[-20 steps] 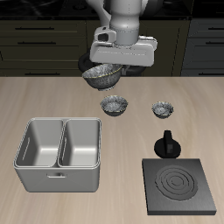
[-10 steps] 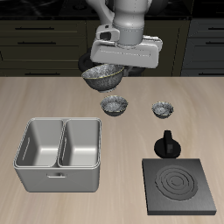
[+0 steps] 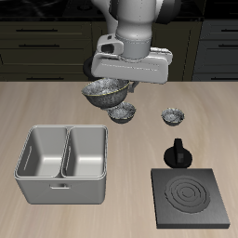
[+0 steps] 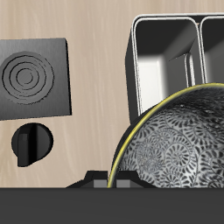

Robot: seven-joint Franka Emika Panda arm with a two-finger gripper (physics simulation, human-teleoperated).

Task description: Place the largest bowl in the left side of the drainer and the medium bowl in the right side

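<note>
Three bowls: I hold the largest bowl [image 3: 105,91] in the air; the medium bowl [image 3: 122,112] and the smallest bowl [image 3: 173,116] sit on the table [image 3: 37,107].
Gripper state: my gripper [image 3: 119,82] is clenched on the rim of the largest bowl, which hangs tilted; a finger shows below my wrist body in the exterior view.
Largest bowl position: above the table, back of the drainer [image 3: 63,164], at about 1 o'clock from it in the exterior view, just above and beside the medium bowl.
Drainer: both compartments are empty; the wrist view shows the drainer [image 4: 166,61] just beyond the bowl rim [image 4: 140,122].
Risk 1, slip: I judge a rim-only hold on a tilted, shiny bowl to be weak; a fast swing could let it rotate or drop.
Risk 2, collision: the carried bowl hangs close over the medium bowl; descending early could knock that bowl away.
Risk 3, wrong side: the middle wall separates two alike compartments; a poor line-up could put the bowl in the wrong one or leave it perched on the wall.
Risk 4, rim strike: a low approach could catch the drainer's back wall.
Other items: stove plate [image 3: 191,197] and black knob [image 3: 178,153], well apart from the path.
Writing: none legible on any item.
</note>
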